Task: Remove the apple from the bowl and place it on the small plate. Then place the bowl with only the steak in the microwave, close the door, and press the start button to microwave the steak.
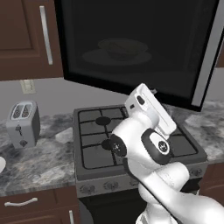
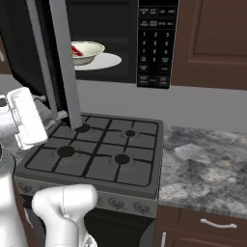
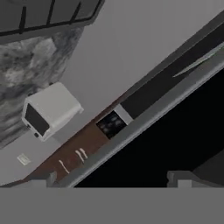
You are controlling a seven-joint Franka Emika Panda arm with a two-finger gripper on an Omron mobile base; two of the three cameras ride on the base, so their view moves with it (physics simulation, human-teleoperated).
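Hovering beside the open door (image 2: 61, 58), at the left edge of the right base view, with jaws spread wide and nothing between them: so stands the gripper (image 3: 111, 180), its two dark tips rising at the bottom of the hand view, apart from the door's black face.

Key relation for the coming move: door swung out over the stove (image 1: 96, 131), seen almost edge-on in the right base view as a tall grey strip, hinged at the left side of the oven cavity. Gripper on the outer side of that panel, low, near its bottom edge. Probably a sideways push toward the right of that frame, against the outer face, to swing it shut. Long axis of the silver handle (image 1: 209, 57) nearly upright, tilting along the right side of the left base view, up and right of the hand. In the hand view, door's lower rim running diagonally from lower left to upper right.

Already inside the cavity: the bowl (image 2: 87, 50), on the white microwave tray (image 2: 108, 61), with the steak (image 2: 76, 49) lying in it; seen dimly through the dark window in the left base view too.

Writing: small white labels on the keypad (image 2: 155, 43), upper middle of the right base view, too fine to read. No brand legible on the toaster (image 1: 22, 123).
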